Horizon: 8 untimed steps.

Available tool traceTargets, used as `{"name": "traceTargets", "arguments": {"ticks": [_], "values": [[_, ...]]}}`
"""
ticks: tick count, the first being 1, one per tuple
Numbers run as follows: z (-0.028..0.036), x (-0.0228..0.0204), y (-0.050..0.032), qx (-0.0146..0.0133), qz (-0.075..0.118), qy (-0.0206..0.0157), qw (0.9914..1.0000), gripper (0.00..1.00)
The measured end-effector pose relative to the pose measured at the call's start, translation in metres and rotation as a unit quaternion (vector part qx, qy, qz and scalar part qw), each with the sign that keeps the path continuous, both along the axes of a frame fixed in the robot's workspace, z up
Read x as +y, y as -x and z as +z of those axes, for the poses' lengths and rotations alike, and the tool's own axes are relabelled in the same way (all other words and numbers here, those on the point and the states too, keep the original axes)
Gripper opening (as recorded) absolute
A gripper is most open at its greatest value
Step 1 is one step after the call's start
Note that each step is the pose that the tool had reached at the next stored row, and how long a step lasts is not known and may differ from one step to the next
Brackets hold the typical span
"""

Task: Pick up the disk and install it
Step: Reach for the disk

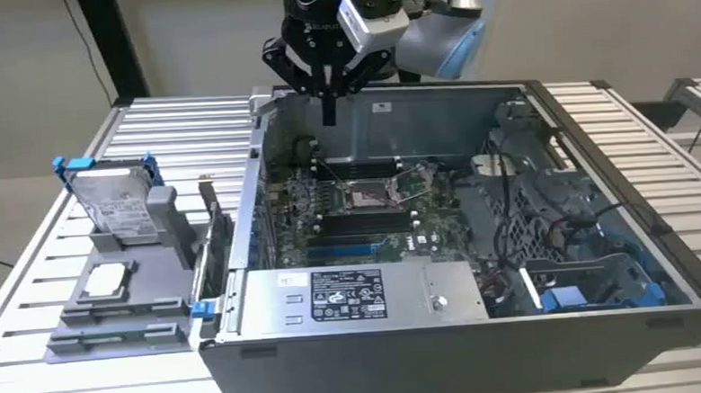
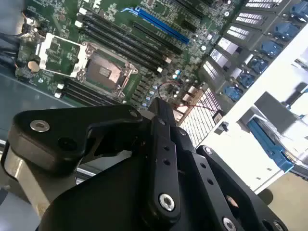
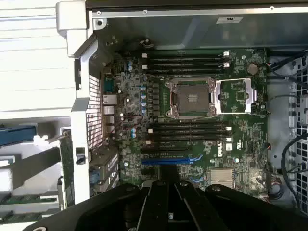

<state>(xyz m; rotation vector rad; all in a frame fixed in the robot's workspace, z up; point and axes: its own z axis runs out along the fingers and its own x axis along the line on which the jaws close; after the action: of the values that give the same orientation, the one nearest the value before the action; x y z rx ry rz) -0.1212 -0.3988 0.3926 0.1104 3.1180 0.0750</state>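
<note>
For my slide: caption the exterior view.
The gripper hovers over the open computer case while the disk stands in its grey holder.

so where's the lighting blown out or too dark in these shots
First wrist view: the table outside the case is blown out white, the motherboard evenly lit. Second wrist view: the table glares white too, the end effector a dark mass. Exterior view: soft even light on the disk, the case interior shaded.
</note>
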Motion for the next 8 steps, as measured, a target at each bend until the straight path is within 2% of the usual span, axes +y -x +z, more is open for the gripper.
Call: {"name": "traceTargets", "arguments": {"ticks": [8], "values": [[0.0000,0.0000,0.0000,0.0000,0.000,0.0000,1.00000,0.00]]}}
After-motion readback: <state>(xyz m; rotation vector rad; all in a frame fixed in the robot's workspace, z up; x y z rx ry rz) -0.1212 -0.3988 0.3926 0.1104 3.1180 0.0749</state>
